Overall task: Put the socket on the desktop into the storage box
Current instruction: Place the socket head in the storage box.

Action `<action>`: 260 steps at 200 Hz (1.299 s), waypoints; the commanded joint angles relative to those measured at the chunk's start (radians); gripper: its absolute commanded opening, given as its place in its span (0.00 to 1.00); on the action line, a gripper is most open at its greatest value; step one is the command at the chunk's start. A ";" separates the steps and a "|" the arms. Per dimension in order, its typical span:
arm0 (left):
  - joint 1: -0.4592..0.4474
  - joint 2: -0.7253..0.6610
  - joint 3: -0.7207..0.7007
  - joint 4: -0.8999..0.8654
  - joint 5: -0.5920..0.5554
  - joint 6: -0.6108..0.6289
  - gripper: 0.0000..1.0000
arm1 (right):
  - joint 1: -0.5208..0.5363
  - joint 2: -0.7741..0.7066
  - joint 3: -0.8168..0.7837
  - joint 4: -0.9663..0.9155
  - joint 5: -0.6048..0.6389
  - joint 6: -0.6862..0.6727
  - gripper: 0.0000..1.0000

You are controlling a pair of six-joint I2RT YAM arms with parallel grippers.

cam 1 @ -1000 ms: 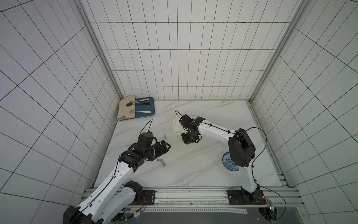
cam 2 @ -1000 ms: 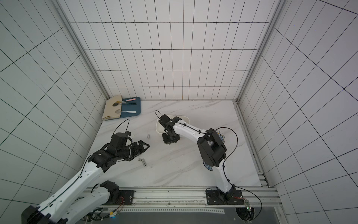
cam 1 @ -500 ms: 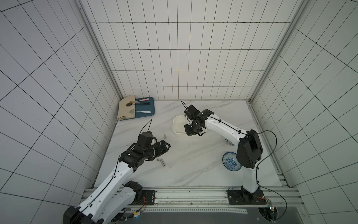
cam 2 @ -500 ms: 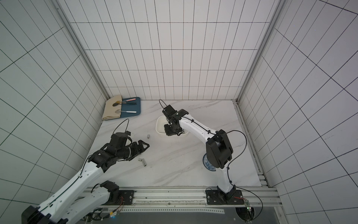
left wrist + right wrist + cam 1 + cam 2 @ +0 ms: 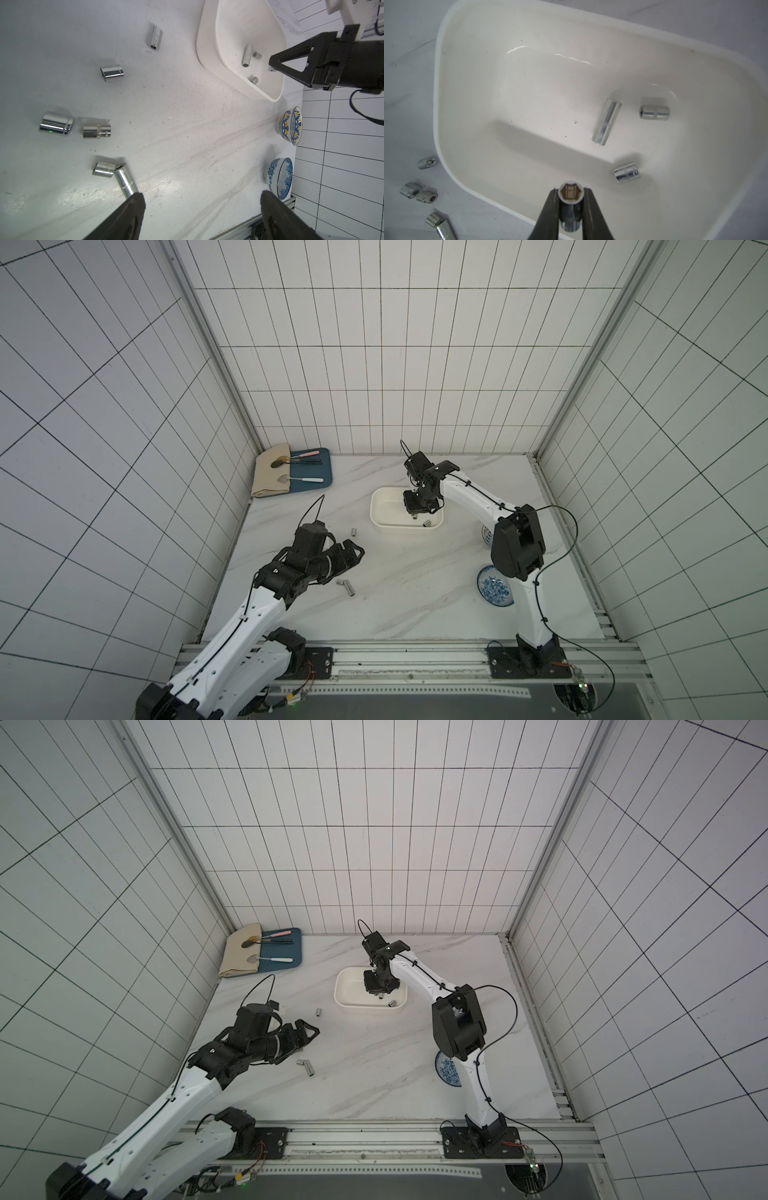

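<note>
Socket [image 5: 571, 207], pinched in the right hand [image 5: 571, 190], hangs just inside the box [image 5: 446, 104] rim, not yet dropped. Inside already lie three others [image 5: 606, 122]. Six loose sockets [image 5: 96, 131] remain on the desk [image 5: 187, 135], near the spread, empty left hand [image 5: 202, 199].

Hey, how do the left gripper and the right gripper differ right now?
The left gripper has its fingers spread wide and holds nothing; the right gripper is shut on a socket. The left gripper hangs above the desktop beside the loose sockets; the right gripper hangs over the storage box, where three other sockets lie. Both have black fingers.
</note>
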 commanded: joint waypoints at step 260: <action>0.035 -0.010 0.027 -0.035 -0.048 0.047 0.91 | -0.024 0.039 0.087 -0.022 -0.029 0.012 0.34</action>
